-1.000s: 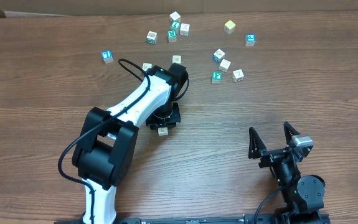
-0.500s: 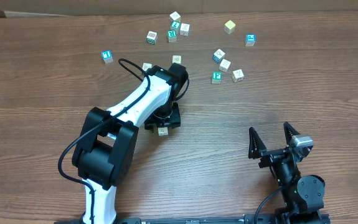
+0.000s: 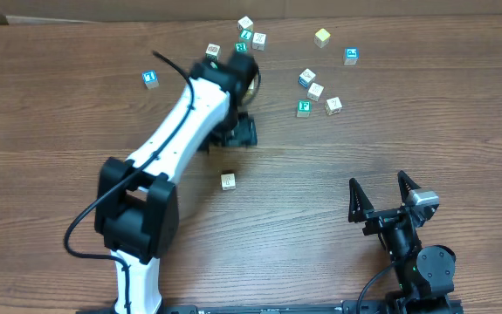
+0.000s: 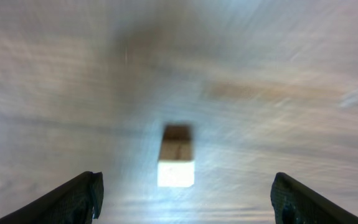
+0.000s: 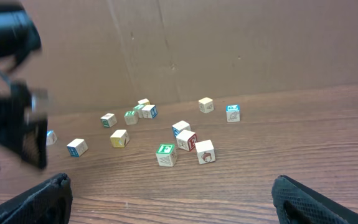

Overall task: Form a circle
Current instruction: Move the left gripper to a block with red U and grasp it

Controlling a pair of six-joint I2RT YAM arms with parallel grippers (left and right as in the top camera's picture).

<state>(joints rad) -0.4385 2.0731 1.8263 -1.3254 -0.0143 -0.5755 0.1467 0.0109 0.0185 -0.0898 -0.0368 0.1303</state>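
Barely begun: one cube lies alone mid-table, the other cubes scattered near the far edge, no circle yet. My left pincer is spread, empty; my right pincer likewise, by the near edge.

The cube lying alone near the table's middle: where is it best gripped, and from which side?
Probably from straight above, pinching two opposite side faces of the cube. It sits flat on the table with nothing beside it, and its sides are parallel.
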